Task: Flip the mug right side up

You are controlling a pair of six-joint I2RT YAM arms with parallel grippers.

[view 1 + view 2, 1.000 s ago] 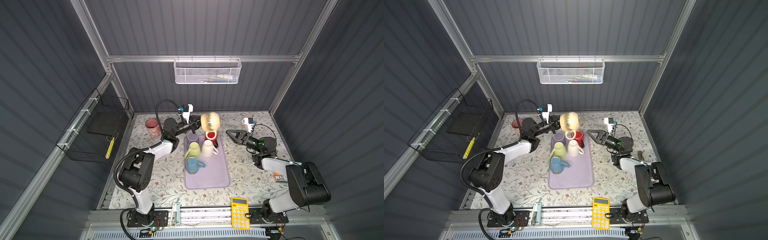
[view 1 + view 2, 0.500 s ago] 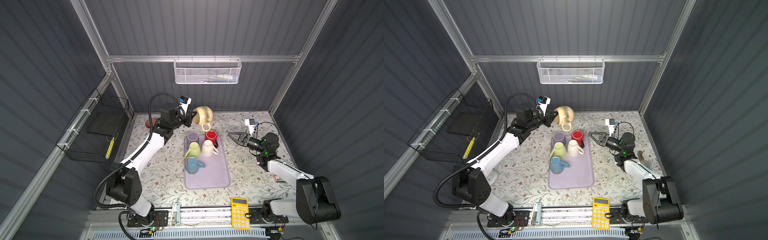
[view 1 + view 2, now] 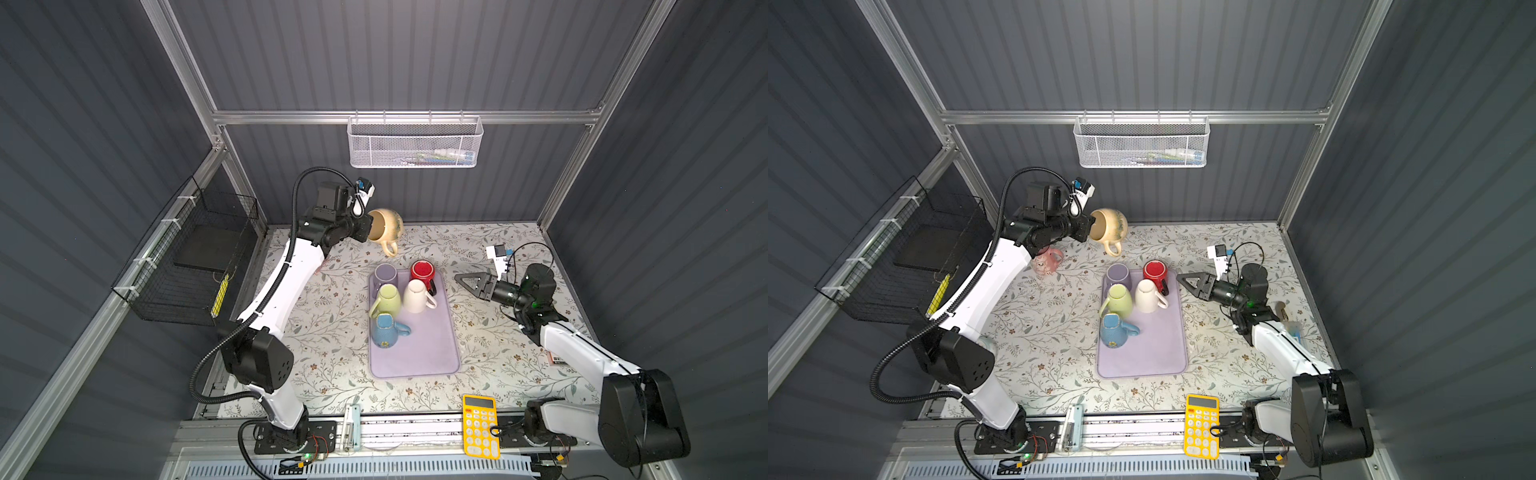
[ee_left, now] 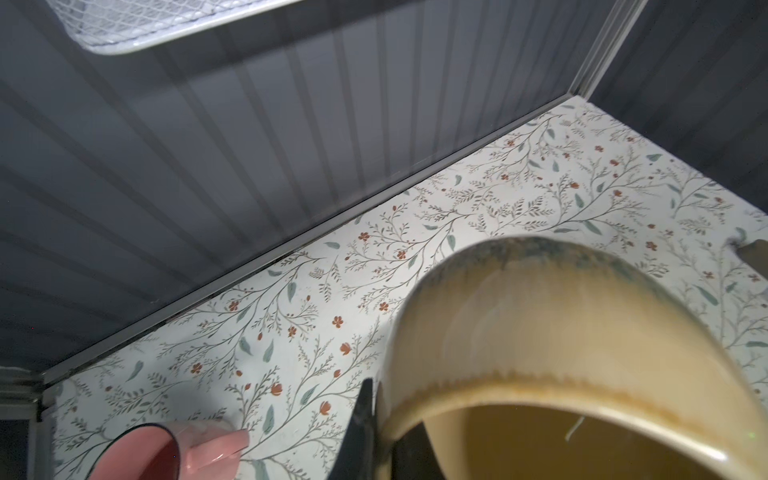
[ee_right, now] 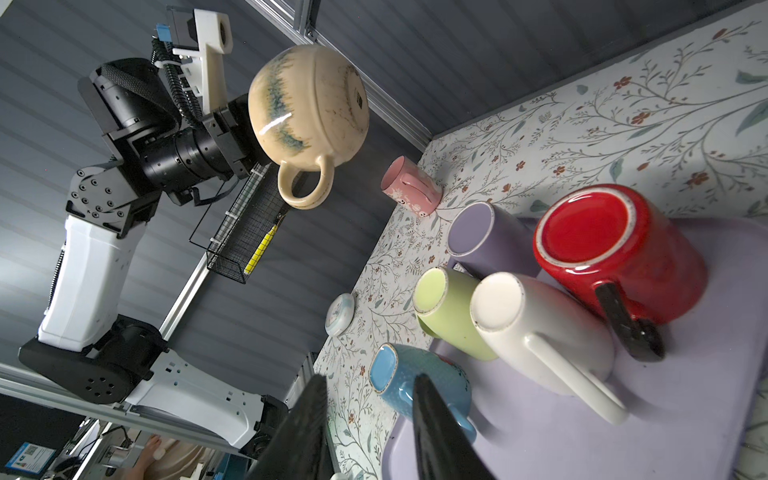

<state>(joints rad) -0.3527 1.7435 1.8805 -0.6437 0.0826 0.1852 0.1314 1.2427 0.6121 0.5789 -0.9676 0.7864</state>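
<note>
While left end effector (image 3: 368,232) grips beige mug (image 3: 387,226), right end effector (image 5: 370,380) agape, floral tabletop (image 3: 332,320), grey walls (image 3: 395,62)

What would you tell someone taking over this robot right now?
Left gripper: shut on the beige mug by its rim, holding it in the air on its side, handle down.
Right gripper: open, empty, beside the tray.
Done: mug lifted.
Left: turn it mouth-up and set it down.
Five other mugs sit bottom-up on the tray; a pink mug stands upright off it.
</note>
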